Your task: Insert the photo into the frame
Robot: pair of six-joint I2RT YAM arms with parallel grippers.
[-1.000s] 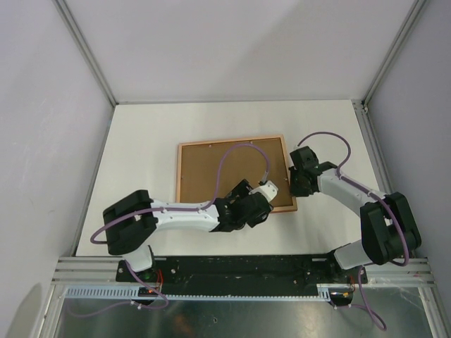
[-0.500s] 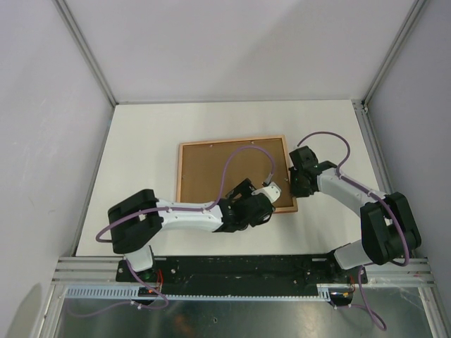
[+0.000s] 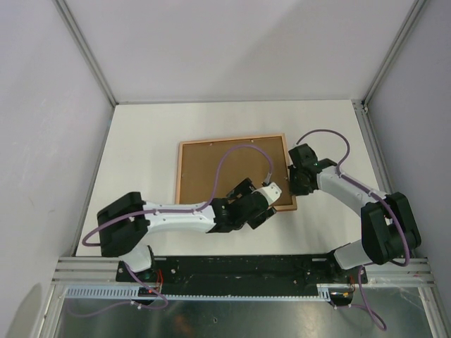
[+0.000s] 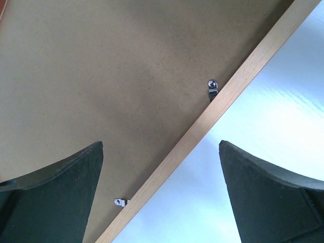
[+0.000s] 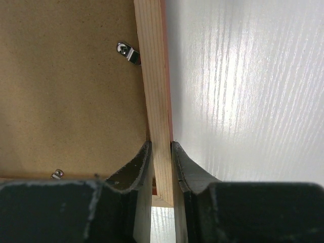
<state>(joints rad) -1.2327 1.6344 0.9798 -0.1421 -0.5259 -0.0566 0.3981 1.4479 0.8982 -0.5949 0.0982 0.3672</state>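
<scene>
Wide apart on the left gripper [image 4: 159, 167], jaws spread to the full and closing on nothing. One finger [image 4: 61, 197] over the brown backing board [image 4: 101, 66], the other over the white table [image 4: 283, 101], with the frame [image 4: 223, 104] running slantwise across the gap as a pale wood rail. Beside that rail, a small metal turn clip [image 4: 212, 87] on the board.

Narrow on the right gripper [image 5: 161, 147], jaws pinched onto the frame's [image 5: 152, 76] right rail close to its near-right corner. One finger on the board side [image 5: 66, 101], one on the outer side over the table. Thin red-orange line along the rail's outer edge; another turn clip [image 5: 128, 52] further along.

Face down about the middle of the table [image 3: 141, 141], back upward: the frame [image 3: 232, 139], board [image 3: 204, 169] seated inside the rim. Long axis left to right, roughly along the near edge, slightly skewed.

From the near-left base, left arm stretched low to the right, wrist bent toward the frame's near-right part, left gripper [image 3: 271, 191] above the near rail. From the near-right base, right arm elbowed out to the right, forearm angled back and leftward, right gripper [image 3: 294, 184] at the right rail.
</scene>
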